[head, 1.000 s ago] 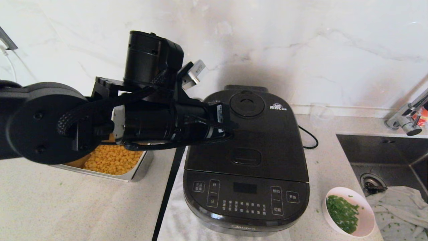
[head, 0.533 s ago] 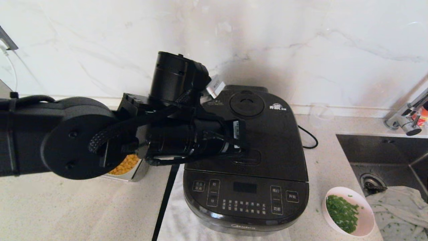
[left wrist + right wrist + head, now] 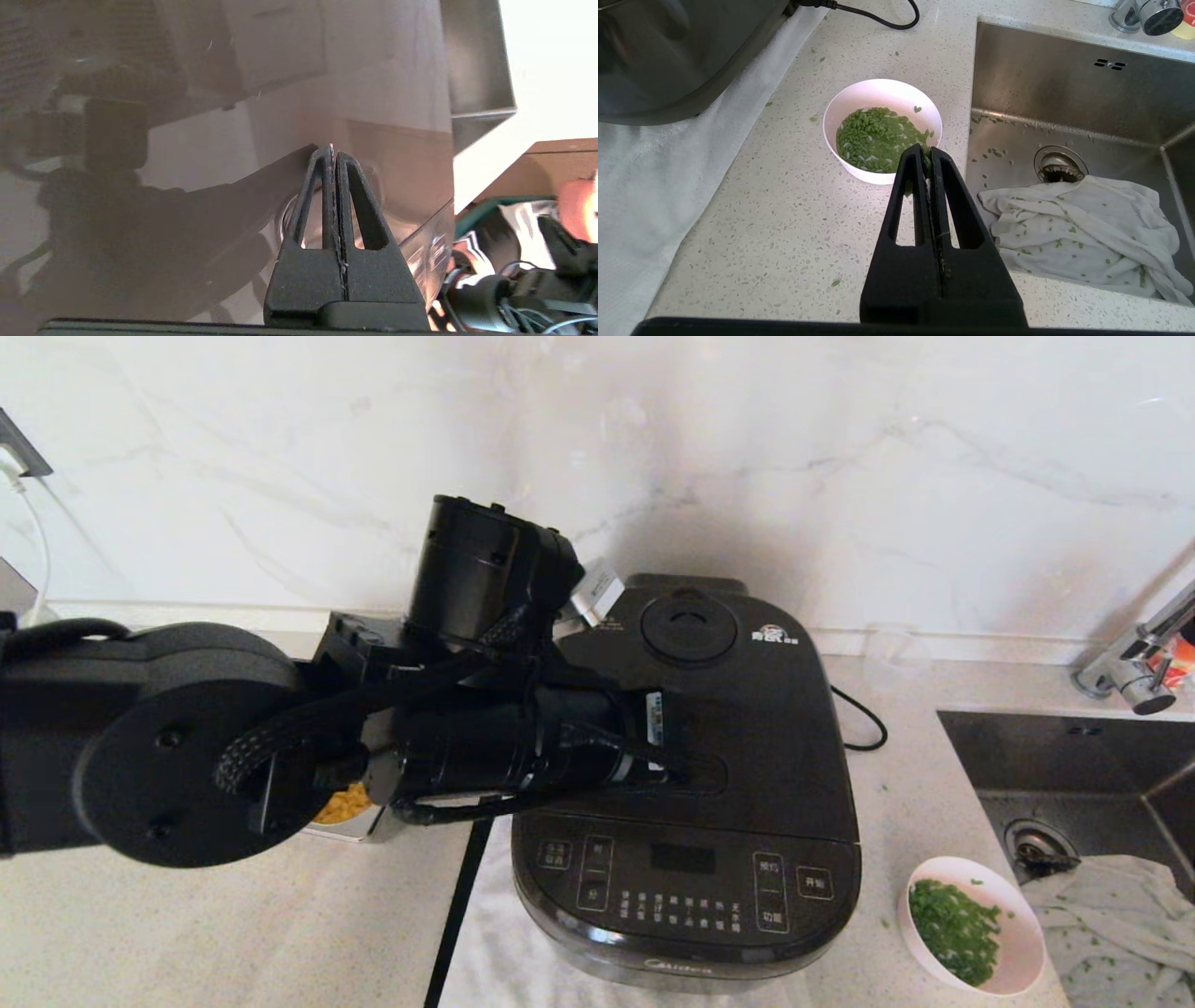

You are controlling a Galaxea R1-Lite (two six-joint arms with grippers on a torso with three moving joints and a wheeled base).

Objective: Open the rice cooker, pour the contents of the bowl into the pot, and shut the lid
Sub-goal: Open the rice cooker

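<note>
Left tool [image 3: 332, 151] drawn back slightly, seemingly touching lid [image 3: 747, 728], fingers together

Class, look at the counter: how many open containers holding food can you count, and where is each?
2. The bowl of chopped greens stands right of the rice cooker, beside the sink; a steel tray of corn sits left, mostly hidden behind the left arm.

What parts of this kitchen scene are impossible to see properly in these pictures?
- Tray of corn: head view, mostly hidden behind the left arm.
- Left gripper: head view, its tip is hidden by the arm; only the left wrist view shows its shut fingers at the rice cooker's lid.
- Inner pot: hidden under the closed lid.
- Right gripper: outside the head view.
- Faucet: head view, cut off by the edge.
</note>
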